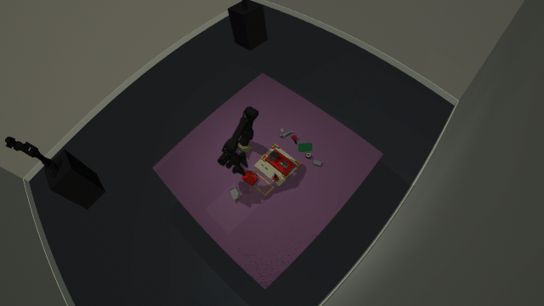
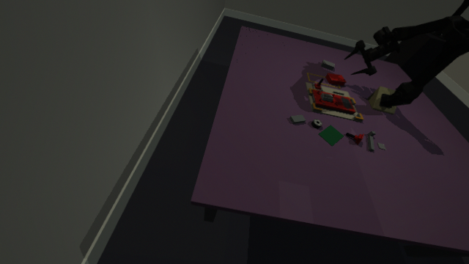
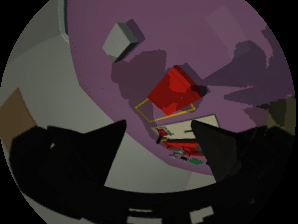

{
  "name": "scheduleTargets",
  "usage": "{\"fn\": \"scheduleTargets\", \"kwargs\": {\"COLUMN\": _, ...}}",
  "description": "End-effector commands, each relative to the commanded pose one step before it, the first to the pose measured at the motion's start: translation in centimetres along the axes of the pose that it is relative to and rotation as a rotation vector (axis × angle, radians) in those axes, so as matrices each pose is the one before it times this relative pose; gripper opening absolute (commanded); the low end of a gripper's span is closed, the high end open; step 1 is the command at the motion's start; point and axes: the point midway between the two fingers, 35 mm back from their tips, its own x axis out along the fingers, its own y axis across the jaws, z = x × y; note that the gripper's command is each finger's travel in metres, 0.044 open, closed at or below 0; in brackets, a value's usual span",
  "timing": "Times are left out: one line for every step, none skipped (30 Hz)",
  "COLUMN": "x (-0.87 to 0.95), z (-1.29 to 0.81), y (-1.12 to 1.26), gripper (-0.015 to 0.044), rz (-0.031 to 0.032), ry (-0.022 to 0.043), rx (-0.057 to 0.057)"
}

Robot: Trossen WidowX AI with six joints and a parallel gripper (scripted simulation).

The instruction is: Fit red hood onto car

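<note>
The red hood (image 1: 250, 178) (image 2: 335, 78) (image 3: 174, 90) lies on the purple table, on a yellow outline (image 1: 267, 189) (image 3: 141, 106) just beside the end of the jig. The red car chassis (image 1: 279, 163) (image 2: 333, 101) sits in the cream jig (image 1: 264, 165) (image 2: 342, 114), with its dark engine block on top. My gripper (image 2: 351, 65) (image 3: 158, 123) (image 1: 239, 169) is open and empty. It hangs in the air above and a little to the side of the hood, not touching it.
A grey block (image 1: 234, 194) (image 2: 328, 64) (image 3: 120, 39) lies beyond the hood. A green square (image 1: 304, 147) (image 2: 331, 135), a small red part (image 1: 294, 138) (image 2: 357, 138), a grey bar (image 2: 371, 141), a ring (image 2: 316, 123) and another grey block (image 2: 297, 119) lie past the jig's other side.
</note>
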Motion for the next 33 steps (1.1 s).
{"fn": "scheduleTargets", "kwargs": {"x": 1.060, "z": 0.089, "y": 0.572, "gripper": 0.0440, "rz": -0.17200, "ry": -0.06323, "rx": -0.5790}}
{"fn": "scheduleTargets", "kwargs": {"x": 0.111, "z": 0.000, "y": 0.097, "gripper": 0.0440, "rz": -0.02484, "ry": -0.00150, "rx": -0.0850}}
{"fn": "scheduleTargets", "kwargs": {"x": 0.105, "z": 0.003, "y": 0.101, "gripper": 0.0440, "rz": -0.02487, "ry": 0.00039, "rx": -0.0852}}
{"fn": "scheduleTargets", "kwargs": {"x": 0.095, "z": 0.011, "y": 0.098, "gripper": 0.0440, "rz": -0.02364, "ry": 0.00210, "rx": -0.0814}}
{"fn": "scheduleTargets", "kwargs": {"x": 0.089, "z": 0.015, "y": 0.100, "gripper": 0.0440, "rz": -0.02342, "ry": 0.00380, "rx": -0.0816}}
{"fn": "scheduleTargets", "kwargs": {"x": 0.084, "z": 0.019, "y": 0.103, "gripper": 0.0440, "rz": -0.02308, "ry": 0.00547, "rx": -0.0817}}
{"fn": "scheduleTargets", "kwargs": {"x": 0.079, "z": 0.025, "y": 0.105, "gripper": 0.0440, "rz": -0.02262, "ry": 0.00712, "rx": -0.0818}}
{"fn": "scheduleTargets", "kwargs": {"x": 0.073, "z": 0.030, "y": 0.106, "gripper": 0.0440, "rz": -0.02204, "ry": 0.00872, "rx": -0.0820}}
{"fn": "scheduleTargets", "kwargs": {"x": 0.067, "z": 0.036, "y": 0.108, "gripper": 0.0440, "rz": -0.02135, "ry": 0.01028, "rx": -0.0821}}
{"fn": "scheduleTargets", "kwargs": {"x": 0.062, "z": 0.043, "y": 0.108, "gripper": 0.0440, "rz": -0.02055, "ry": 0.01178, "rx": -0.0822}}
{"fn": "scheduleTargets", "kwargs": {"x": 0.056, "z": 0.049, "y": 0.109, "gripper": 0.0440, "rz": -0.01964, "ry": 0.01322, "rx": -0.0824}}
{"fn": "scheduleTargets", "kwargs": {"x": 0.050, "z": 0.057, "y": 0.109, "gripper": 0.0440, "rz": -0.01864, "ry": 0.01459, "rx": -0.0825}}
{"fn": "scheduleTargets", "kwargs": {"x": 0.044, "z": 0.064, "y": 0.108, "gripper": 0.0440, "rz": -0.01754, "ry": 0.01588, "rx": -0.0826}}
{"fn": "scheduleTargets", "kwargs": {"x": 0.038, "z": 0.071, "y": 0.106, "gripper": 0.0440, "rz": -0.01635, "ry": 0.01699, "rx": -0.0773}}
{"fn": "scheduleTargets", "kwargs": {"x": 0.029, "z": 0.073, "y": 0.098, "gripper": 0.0440, "rz": -0.01434, "ry": 0.01674, "rx": -0.0601}}
{"fn": "scheduleTargets", "kwargs": {"x": 0.019, "z": 0.059, "y": 0.073, "gripper": 0.0440, "rz": -0.01024, "ry": 0.01323, "rx": -0.0587}}
{"fn": "scheduleTargets", "kwargs": {"x": 0.015, "z": 0.063, "y": 0.071, "gripper": 0.0440, "rz": -0.00955, "ry": 0.01372, "rx": -0.0588}}
{"fn": "scheduleTargets", "kwargs": {"x": 0.012, "z": 0.067, "y": 0.070, "gripper": 0.0440, "rz": -0.00885, "ry": 0.01419, "rx": -0.0588}}
{"fn": "scheduleTargets", "kwargs": {"x": 0.009, "z": 0.071, "y": 0.068, "gripper": 0.0440, "rz": -0.00811, "ry": 0.01461, "rx": -0.0589}}
{"fn": "scheduleTargets", "kwargs": {"x": 0.006, "z": 0.074, "y": 0.065, "gripper": 0.0440, "rz": -0.00736, "ry": 0.01499, "rx": -0.0590}}
{"fn": "scheduleTargets", "kwargs": {"x": 0.002, "z": 0.078, "y": 0.063, "gripper": 0.0440, "rz": -0.00660, "ry": 0.01534, "rx": -0.0590}}
{"fn": "scheduleTargets", "kwargs": {"x": -0.001, "z": 0.082, "y": 0.060, "gripper": 0.0440, "rz": -0.00582, "ry": 0.01564, "rx": -0.0591}}
{"fn": "scheduleTargets", "kwargs": {"x": -0.004, "z": 0.085, "y": 0.057, "gripper": 0.0440, "rz": -0.00503, "ry": 0.01593, "rx": -0.0592}}
{"fn": "scheduleTargets", "kwargs": {"x": -0.009, "z": 0.107, "y": 0.065, "gripper": 0.0440, "rz": -0.00511, "ry": 0.01949, "rx": -0.0602}}
{"fn": "scheduleTargets", "kwargs": {"x": -0.010, "z": 0.082, "y": 0.045, "gripper": 0.0440, "rz": -0.00303, "ry": 0.01455, "rx": -0.0587}}
{"fn": "scheduleTargets", "kwargs": {"x": -0.011, "z": 0.072, "y": 0.035, "gripper": 0.0440, "rz": -0.00194, "ry": 0.01246, "rx": -0.0580}}
{"fn": "scheduleTargets", "kwargs": {"x": -0.011, "z": 0.063, "y": 0.027, "gripper": 0.0440, "rz": -0.00115, "ry": 0.01068, "rx": -0.0498}}
{"fn": "scheduleTargets", "kwargs": {"x": -0.008, "z": 0.040, "y": 0.015, "gripper": 0.0440, "rz": -0.00049, "ry": 0.00663, "rx": -0.0259}}
{"fn": "scheduleTargets", "kwargs": {"x": -0.002, "z": 0.011, "y": 0.004, "gripper": 0.0440, "rz": -0.00011, "ry": 0.00182, "rx": -0.0071}}
{"fn": "scheduleTargets", "kwargs": {"x": 0.000, "z": 0.000, "y": 0.000, "gripper": 0.0440, "rz": 0.00000, "ry": 0.00000, "rx": 0.0000}}
{"fn": "scheduleTargets", "kwargs": {"x": 0.000, "z": 0.000, "y": 0.000, "gripper": 0.0440, "rz": 0.00000, "ry": 0.00000, "rx": 0.0000}}
{"fn": "scheduleTargets", "kwargs": {"x": 0.000, "z": 0.000, "y": 0.000, "gripper": 0.0440, "rz": 0.00000, "ry": 0.00000, "rx": 0.0000}}
{"fn": "scheduleTargets", "kwargs": {"x": 0.000, "z": 0.000, "y": 0.000, "gripper": 0.0440, "rz": 0.00000, "ry": 0.00000, "rx": 0.0000}}
